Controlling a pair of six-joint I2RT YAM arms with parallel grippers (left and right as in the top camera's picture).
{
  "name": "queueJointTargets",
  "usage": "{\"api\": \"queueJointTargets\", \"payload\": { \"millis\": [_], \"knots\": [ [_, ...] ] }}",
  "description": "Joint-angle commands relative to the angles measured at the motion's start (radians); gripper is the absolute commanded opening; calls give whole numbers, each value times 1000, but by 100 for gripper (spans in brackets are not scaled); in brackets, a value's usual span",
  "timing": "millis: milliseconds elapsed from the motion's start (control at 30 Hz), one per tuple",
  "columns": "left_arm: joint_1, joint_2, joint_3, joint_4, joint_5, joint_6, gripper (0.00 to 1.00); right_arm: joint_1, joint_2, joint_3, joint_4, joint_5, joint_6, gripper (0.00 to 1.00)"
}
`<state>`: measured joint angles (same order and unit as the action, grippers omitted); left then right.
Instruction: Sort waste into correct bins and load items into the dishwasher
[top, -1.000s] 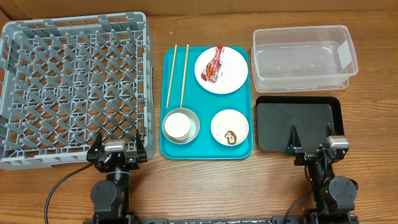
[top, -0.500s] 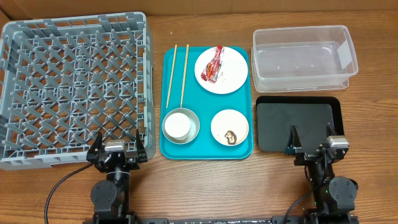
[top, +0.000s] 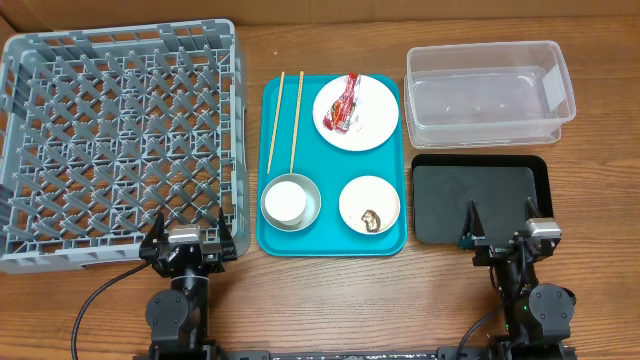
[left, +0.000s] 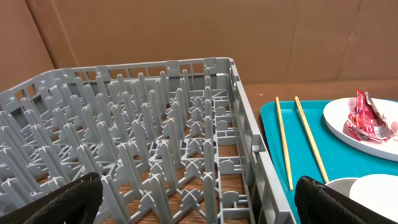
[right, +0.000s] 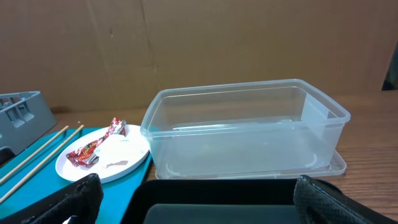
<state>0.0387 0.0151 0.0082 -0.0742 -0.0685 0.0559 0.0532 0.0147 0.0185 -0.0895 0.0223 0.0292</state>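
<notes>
The left pincer (top: 190, 216) is held spread, with nothing between its fingers, at the near edge of the grey dish rack (top: 120, 140), which lies ahead of it. To its right a teal tray (top: 330, 170) is seen. On it, two chopsticks (top: 284, 120) lie at the far left, and nearer a white cup (top: 286, 199) is set inside a metal bowl (top: 314, 205). A plate (top: 372, 120) bearing the red-and-white wrapper (top: 342, 103) is at the far right, with a small white bowl (top: 369, 200) holding a brown lump (top: 371, 219) nearer. The right pincer (top: 499, 206) is likewise spread and empty, over the near edge of the black tray (top: 480, 185). The clear tub (top: 490, 95) is found beyond that.
</notes>
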Motion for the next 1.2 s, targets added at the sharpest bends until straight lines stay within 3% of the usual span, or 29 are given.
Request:
{"api": "queueJointTargets", "payload": {
  "millis": [0, 1033, 1167],
  "knots": [
    [-11, -3, -3, 3, -9, 9, 100, -1, -10, -10, 8, -5, -3, 100],
    [-11, -2, -3, 4, -9, 9, 100, -1, -10, -10, 13, -5, -3, 100],
    [-11, -2, -3, 63, -5, 8, 100, -1, -8, -11, 8, -71, 26, 100]
  ]
}}
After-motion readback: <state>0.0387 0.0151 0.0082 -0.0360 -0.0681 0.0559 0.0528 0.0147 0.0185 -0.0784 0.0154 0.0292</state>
